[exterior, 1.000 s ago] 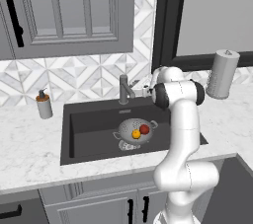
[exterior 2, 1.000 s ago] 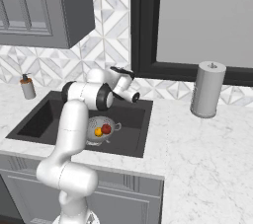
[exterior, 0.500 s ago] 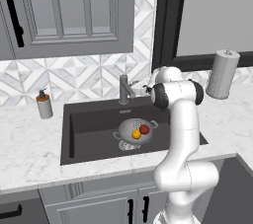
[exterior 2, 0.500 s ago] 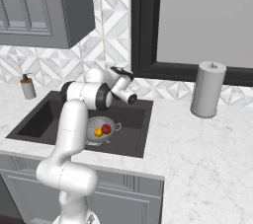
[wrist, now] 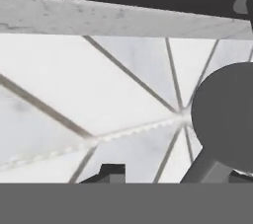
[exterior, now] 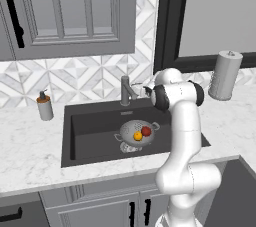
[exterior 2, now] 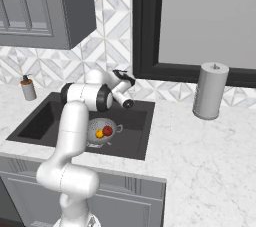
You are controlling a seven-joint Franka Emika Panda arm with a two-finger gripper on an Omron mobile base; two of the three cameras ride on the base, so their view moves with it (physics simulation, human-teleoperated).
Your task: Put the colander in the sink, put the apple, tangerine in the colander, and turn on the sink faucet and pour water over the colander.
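Colander (exterior: pixel 136 134) is sitting in the sink (exterior: pixel 90 128), right of centre, with the tangerine (exterior: pixel 137 135) and apple (exterior: pixel 146 131) lying side by side inside it, touching or nearly so. Arm is reaching over the basin's back edge, bringing the gripper (exterior: pixel 146 91) just beside the faucet (exterior: pixel 126 91), near its lever side. Hand view is facing backsplash tile (wrist: pixel 99 99), with a dark round faucet part (wrist: pixel 227 112) looming at right. Jaw state: cannot tell. Soap dispenser (exterior: pixel 44 106) is standing on the counter (exterior: pixel 30 146), left of the sink.
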